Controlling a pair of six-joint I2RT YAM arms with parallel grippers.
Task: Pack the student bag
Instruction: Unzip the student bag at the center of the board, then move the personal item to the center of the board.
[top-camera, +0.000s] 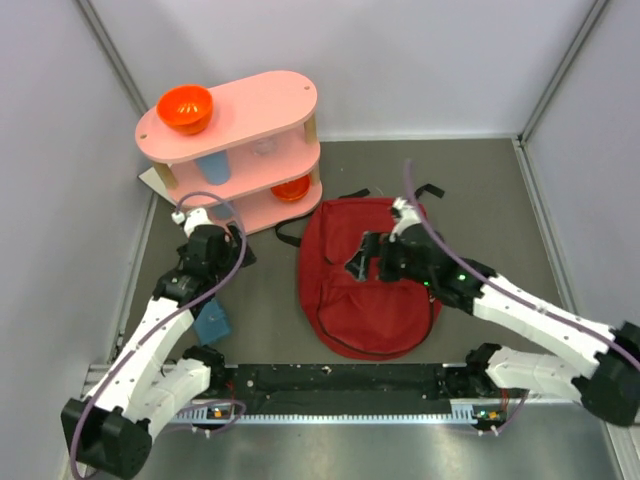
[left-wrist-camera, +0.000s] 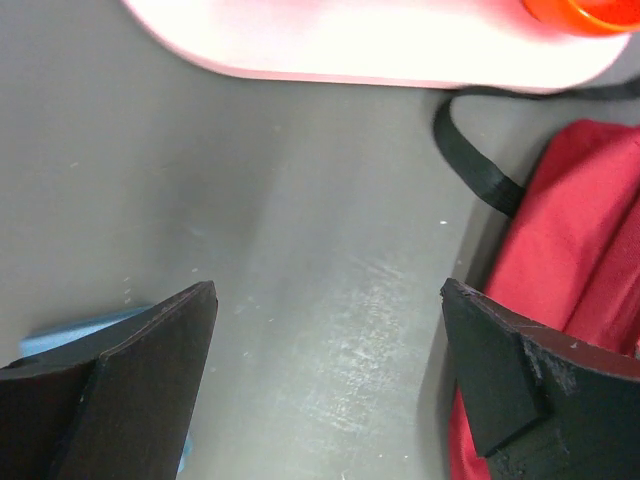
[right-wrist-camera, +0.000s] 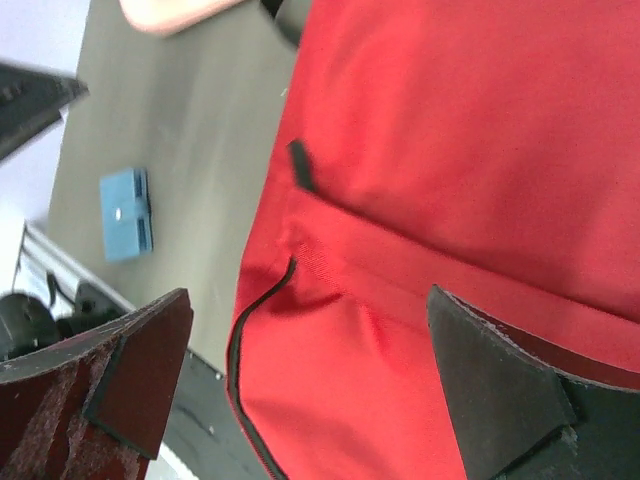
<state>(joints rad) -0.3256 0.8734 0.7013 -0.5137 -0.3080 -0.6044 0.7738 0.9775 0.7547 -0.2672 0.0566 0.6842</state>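
The student bag (top-camera: 370, 300) is a dark red backpack lying flat mid-table, black straps (top-camera: 350, 196) at its far end. In the right wrist view the red fabric (right-wrist-camera: 450, 150) fills the centre and right, with a black zip line (right-wrist-camera: 240, 330) and a small zip pull (right-wrist-camera: 300, 165). My right gripper (top-camera: 362, 262) (right-wrist-camera: 308, 300) hovers open over the bag's upper left part, nothing between its fingers. My left gripper (top-camera: 212, 250) (left-wrist-camera: 328, 300) hangs open over bare table left of the bag (left-wrist-camera: 570, 250), holding nothing.
A pink three-tier shelf (top-camera: 240, 150) stands at the back left, with an orange bowl (top-camera: 185, 108) on top and a blue cup (top-camera: 212, 168) below. A small blue box (top-camera: 212, 322) (right-wrist-camera: 127, 213) lies left of the bag. Grey walls close in on both sides.
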